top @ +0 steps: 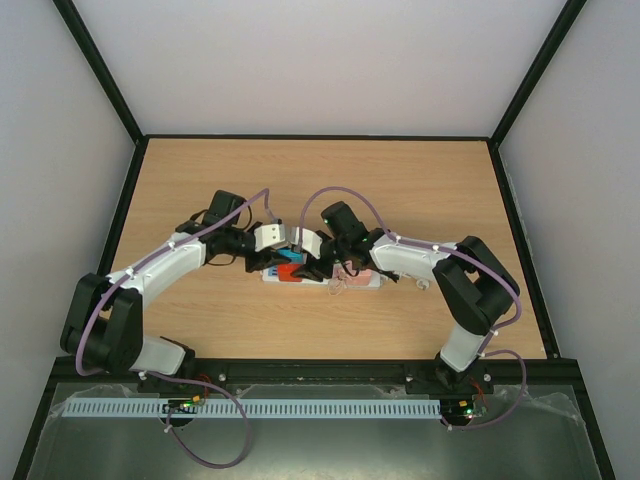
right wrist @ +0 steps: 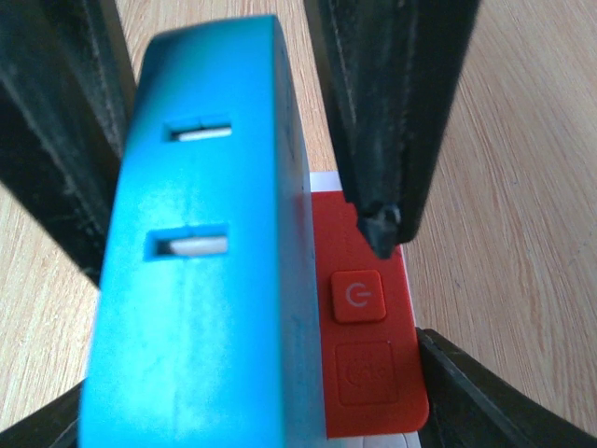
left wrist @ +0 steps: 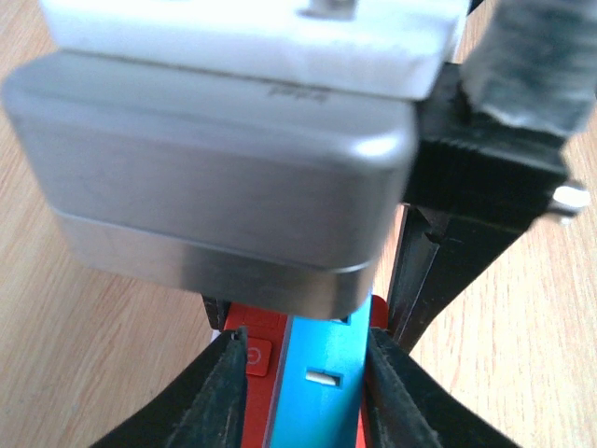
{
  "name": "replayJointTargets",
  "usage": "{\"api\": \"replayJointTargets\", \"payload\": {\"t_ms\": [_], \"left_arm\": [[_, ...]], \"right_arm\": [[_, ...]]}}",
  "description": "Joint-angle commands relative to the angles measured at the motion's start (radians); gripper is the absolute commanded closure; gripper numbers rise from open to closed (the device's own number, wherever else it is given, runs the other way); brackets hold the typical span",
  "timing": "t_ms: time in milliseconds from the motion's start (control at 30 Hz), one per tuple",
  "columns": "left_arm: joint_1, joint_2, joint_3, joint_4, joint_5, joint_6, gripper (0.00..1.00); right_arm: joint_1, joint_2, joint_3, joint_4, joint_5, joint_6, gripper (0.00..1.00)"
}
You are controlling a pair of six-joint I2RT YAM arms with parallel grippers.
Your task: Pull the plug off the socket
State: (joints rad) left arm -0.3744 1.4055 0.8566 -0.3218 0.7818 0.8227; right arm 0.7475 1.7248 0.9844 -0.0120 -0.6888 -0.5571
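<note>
The socket [top: 352, 281] is a long white power strip in mid-table, with a red end face [top: 288, 273] that carries a power button [right wrist: 357, 296]. A blue plug block [top: 291, 258] with two slots stands on that end; it also shows in the left wrist view [left wrist: 322, 373] and the right wrist view [right wrist: 205, 280]. My left gripper [left wrist: 306, 345] straddles the plug; one finger [left wrist: 396, 392] is against it, and red shows between it and the other finger [left wrist: 219, 392]. My right gripper [right wrist: 266, 415] straddles the plug too, one fingertip near the strip's red end.
The right wrist's silver and white housing [left wrist: 215, 177] fills the top of the left wrist view. The strip's short white cord [top: 420, 285] trails right. Both arms meet over the strip's left end. Black frame rails [top: 320, 372] border the wooden table.
</note>
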Motion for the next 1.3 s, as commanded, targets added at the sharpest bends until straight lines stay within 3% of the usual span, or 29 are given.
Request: {"api": "replayJointTargets", "payload": {"t_ms": [0,300,567,967,1267], "left_arm": [[0.008,0.006,-0.031,0.023,0.039,0.000,0.61],[0.006,0.004,-0.075,0.106,0.030,-0.022,0.66],[0.006,-0.019,-0.079,0.137,0.062,-0.054,0.81],[0.006,-0.076,-0.084,0.147,0.089,-0.025,0.90],[0.006,-0.088,-0.073,0.134,0.088,0.036,0.92]], "right_arm": [[0.009,0.018,0.004,0.014,-0.010,-0.004,0.38],[0.009,0.014,0.003,0.012,-0.012,-0.013,0.41],[0.008,0.014,-0.004,0.016,-0.002,-0.010,0.55],[0.009,0.035,0.002,0.006,0.006,-0.010,0.75],[0.009,0.053,0.007,-0.007,0.019,-0.013,0.80]]}}
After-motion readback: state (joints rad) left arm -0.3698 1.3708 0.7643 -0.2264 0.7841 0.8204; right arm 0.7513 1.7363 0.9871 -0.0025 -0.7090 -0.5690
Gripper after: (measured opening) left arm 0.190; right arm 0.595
